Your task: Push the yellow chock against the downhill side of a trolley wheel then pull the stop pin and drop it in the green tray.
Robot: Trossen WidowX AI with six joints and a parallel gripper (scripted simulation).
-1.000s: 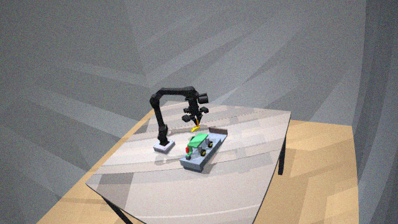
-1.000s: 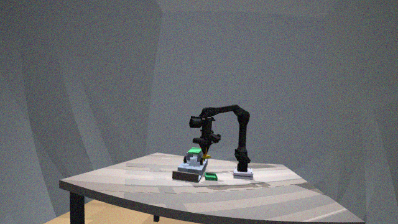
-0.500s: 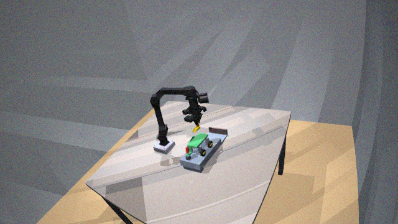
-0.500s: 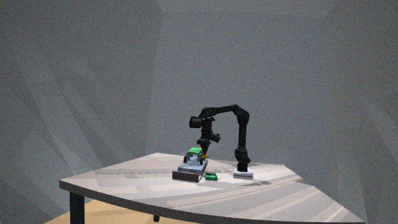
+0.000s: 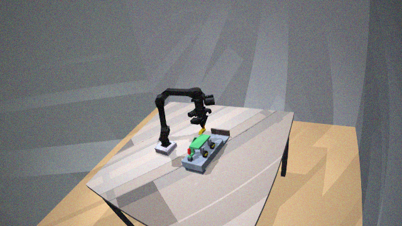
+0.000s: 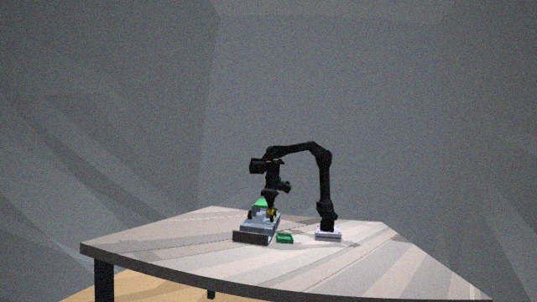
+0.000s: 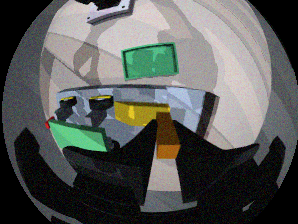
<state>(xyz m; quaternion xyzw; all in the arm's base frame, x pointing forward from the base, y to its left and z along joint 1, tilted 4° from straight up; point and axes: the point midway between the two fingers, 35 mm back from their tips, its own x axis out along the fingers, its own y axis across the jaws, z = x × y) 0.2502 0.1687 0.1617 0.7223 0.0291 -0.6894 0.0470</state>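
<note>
I have my gripper (image 5: 203, 126) (image 6: 271, 207) (image 7: 165, 122) clamped on the chock (image 5: 201, 130) (image 6: 272, 213) (image 7: 137, 113), its fingers closed around the orange handle (image 7: 168, 150) just below the middle of the wrist frame; the fingers point down, and the yellow body reaches leftward from the handle in that view, between the nearer wheel (image 7: 101, 102) and the dark end board (image 5: 220, 132) (image 6: 250, 237) (image 7: 209, 117); I cannot tell whether the chock touches the ramp or that wheel.

The green-topped trolley (image 5: 200, 142) (image 6: 261, 203) (image 7: 79, 136) stands on the blue-grey ramp (image 5: 195, 166) (image 6: 258, 226) (image 7: 190, 102), a little below the centre of the top frame and at the lower left of the wrist frame; the red-headed stop pin (image 5: 189, 151) is at the trolley's end away from the board, at the left edge of the scene in my wrist view; the green tray (image 6: 284, 240) (image 7: 150, 49) lies beside the ramp, at upper centre in the wrist frame and low, right of centre in the exterior one.

Farther out, my arm's pale base (image 5: 169, 150) (image 6: 328, 236) (image 7: 111, 14) sits on the table (image 5: 220, 188) (image 6: 189, 260) (image 7: 240, 75), left of the ramp in the top frame; tan floor (image 5: 317, 194) (image 6: 138, 289) shows at lower right there.
</note>
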